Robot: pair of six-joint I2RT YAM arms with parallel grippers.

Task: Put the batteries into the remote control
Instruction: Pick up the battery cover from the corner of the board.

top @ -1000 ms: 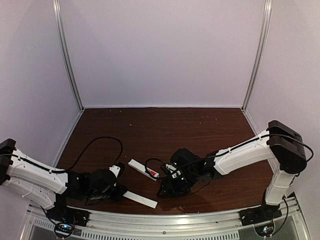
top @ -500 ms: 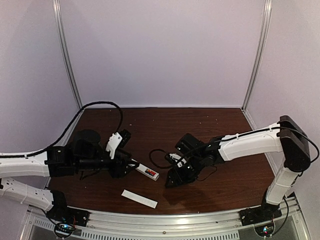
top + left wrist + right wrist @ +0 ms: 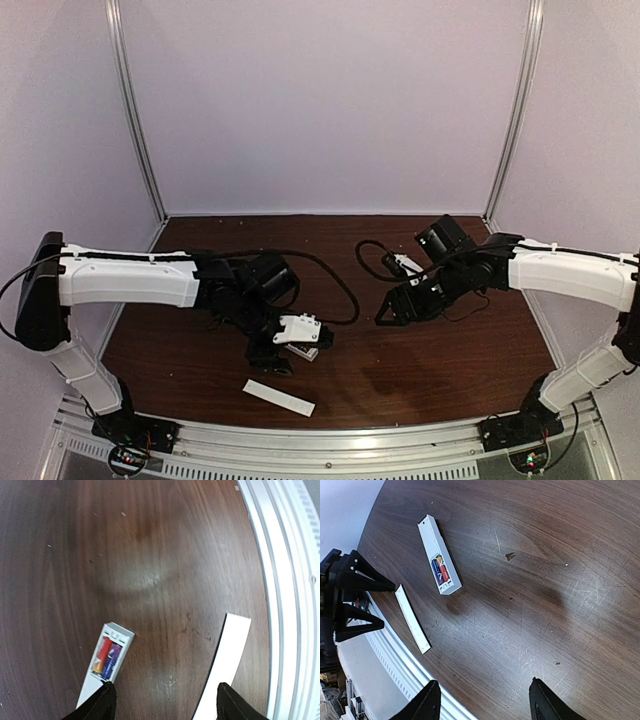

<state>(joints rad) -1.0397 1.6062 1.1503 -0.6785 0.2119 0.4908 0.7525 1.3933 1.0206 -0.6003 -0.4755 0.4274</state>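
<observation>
Right fingers (image 3: 427, 702) withdrawn; batteries (image 3: 440, 570) sit inside remote control (image 3: 431, 535).

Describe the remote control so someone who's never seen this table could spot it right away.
On the dark wooden table, look toward the white front rail, where two white bars lie. The remote control is the thicker one, farther from the rail; unlike the plain flat cover strip, its open slot shows two batteries.
</observation>
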